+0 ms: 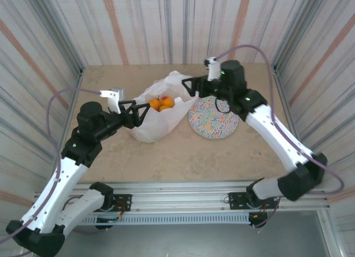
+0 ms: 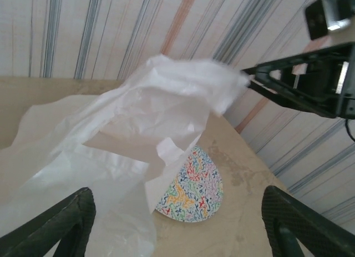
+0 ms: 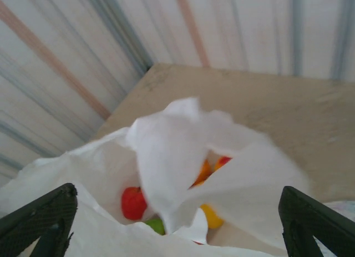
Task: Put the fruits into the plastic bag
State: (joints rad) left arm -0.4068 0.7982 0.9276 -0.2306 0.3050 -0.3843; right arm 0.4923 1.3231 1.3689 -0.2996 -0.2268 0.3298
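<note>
Nearest my left wrist camera, the two dark fingers (image 2: 64, 226) of the left end effector (image 2: 177, 229) stand spread wide at the bottom corners, with nothing pinched between them. Beyond them the plastic bag (image 2: 144, 118) rises in a crumpled white heap on the bench (image 2: 244, 185), its upper flap blurred. Past the bag's lower fold I see part of a patterned plate (image 2: 191, 190) lying flat. On the right wrist camera, the right end effector (image 3: 177, 226) is likewise spread wide, its fingers (image 3: 39, 218) far apart at the frame's lower corners and gripping nothing. Between them I look down into the bag's mouth. The fruits (image 3: 133, 202) lie inside: a red one, a green one just beside it, a yellow one to the right, and an orange and another red one farther back, partly hidden by a white fold. From overhead, the bag sits mid-bench between the two end effectors, the left one at its left side and the right one at its upper right edge. Orange-yellow fruits show through the opening. The plate lies just beside the bag on its right.
</note>
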